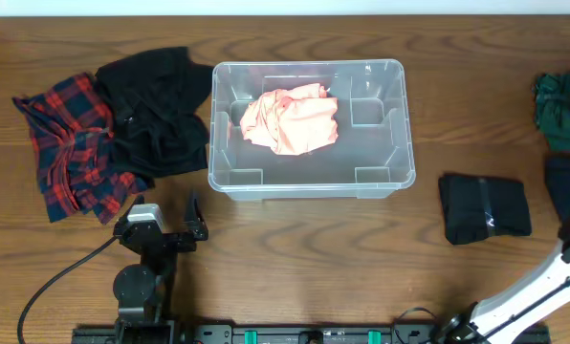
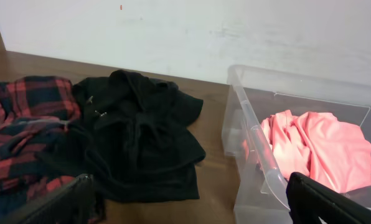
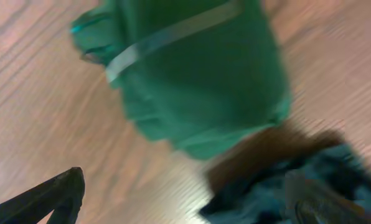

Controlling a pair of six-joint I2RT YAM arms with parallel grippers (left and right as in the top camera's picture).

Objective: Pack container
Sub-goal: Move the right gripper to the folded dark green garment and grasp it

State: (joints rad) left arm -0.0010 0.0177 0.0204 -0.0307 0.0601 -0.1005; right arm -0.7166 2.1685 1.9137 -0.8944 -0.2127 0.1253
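Container [image 1: 309, 186] at mid-table, one clear bin, holds a single pink garment [image 1: 293, 119]. Five more lie outside: a plaid garment [image 1: 70, 158] and a black garment [image 1: 156, 110] to its left, and on the right a folded black garment [image 1: 483, 207], a green garment [image 1: 564, 110] and seemingly a dark garment [image 1: 567, 186]. Left gripper [image 2: 192, 199] and right gripper [image 3: 185, 193] gape wide, both empty.

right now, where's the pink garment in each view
Overhead: the pink garment lies inside the container, left of centre.
Left wrist: pink garment at lower right, behind the container's near wall.
Right wrist: not in it.
Shared by the first two: the black garment left of the container.
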